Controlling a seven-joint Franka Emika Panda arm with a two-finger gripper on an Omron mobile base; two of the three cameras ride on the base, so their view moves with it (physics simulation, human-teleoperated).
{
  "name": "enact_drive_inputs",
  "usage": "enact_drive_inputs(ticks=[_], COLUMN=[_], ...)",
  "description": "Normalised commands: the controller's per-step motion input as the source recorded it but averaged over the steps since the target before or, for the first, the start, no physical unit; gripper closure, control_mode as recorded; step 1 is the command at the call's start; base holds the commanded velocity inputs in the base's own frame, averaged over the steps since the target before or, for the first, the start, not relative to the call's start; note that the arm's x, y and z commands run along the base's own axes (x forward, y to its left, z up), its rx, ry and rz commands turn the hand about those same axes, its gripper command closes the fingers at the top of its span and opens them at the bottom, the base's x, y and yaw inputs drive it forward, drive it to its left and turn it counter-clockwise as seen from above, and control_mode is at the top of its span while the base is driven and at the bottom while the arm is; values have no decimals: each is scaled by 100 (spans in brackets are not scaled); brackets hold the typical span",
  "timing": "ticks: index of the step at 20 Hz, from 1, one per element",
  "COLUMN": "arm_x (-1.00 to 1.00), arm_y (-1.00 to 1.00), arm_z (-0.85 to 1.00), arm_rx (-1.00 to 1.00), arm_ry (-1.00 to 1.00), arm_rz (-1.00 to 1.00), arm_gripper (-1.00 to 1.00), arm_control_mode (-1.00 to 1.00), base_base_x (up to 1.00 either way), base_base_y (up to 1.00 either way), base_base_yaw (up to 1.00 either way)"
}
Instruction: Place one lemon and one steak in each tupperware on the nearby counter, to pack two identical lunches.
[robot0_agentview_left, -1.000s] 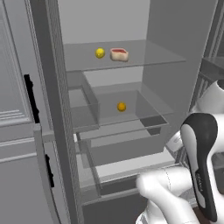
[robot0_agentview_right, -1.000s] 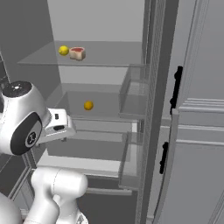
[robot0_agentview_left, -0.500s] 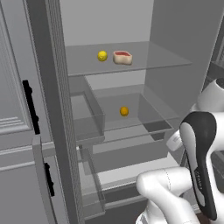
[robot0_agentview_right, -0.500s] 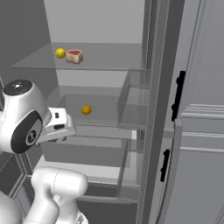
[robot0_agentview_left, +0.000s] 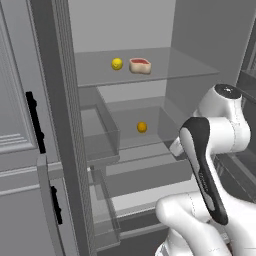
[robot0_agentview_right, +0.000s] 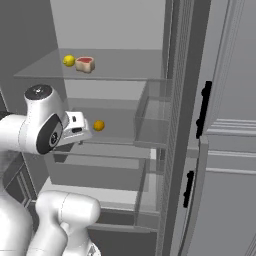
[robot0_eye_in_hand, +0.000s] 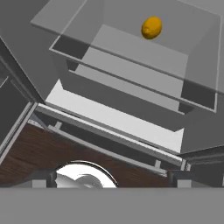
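Hand view: lemon (robot0_eye_in_hand: 152, 27) far ahead of open claw (robot0_eye_in_hand: 113, 177)

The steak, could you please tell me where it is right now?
The steak lies on the fridge's upper glass shelf, just right of a lemon in both base views; a second lemon sits on the shelf below.

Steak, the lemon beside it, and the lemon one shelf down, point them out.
steak (robot0_agentview_left: 140, 65), left base view, its red top.
upper lemon (robot0_agentview_left: 117, 63), left base view, its middle.
lower lemon (robot0_agentview_left: 142, 127), left base view, its middle.
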Motion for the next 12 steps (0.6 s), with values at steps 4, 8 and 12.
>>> enact_drive_inputs(ticks=[4, 8, 12], arm_x=[100, 100, 93], arm_y=[22, 1, 0], arm_z=[-11, -12, -6], arm_rx=[0, 3, 12], arm_ry=[2, 0, 0], arm_rz=[0, -2, -8], arm_gripper=[-100, -100, -100], arm_control_mode=[-100, -100, -100], base_base_x=[0, 0, 0], base_base_y=[0, 0, 0], base_base_yaw=[0, 0, 0])
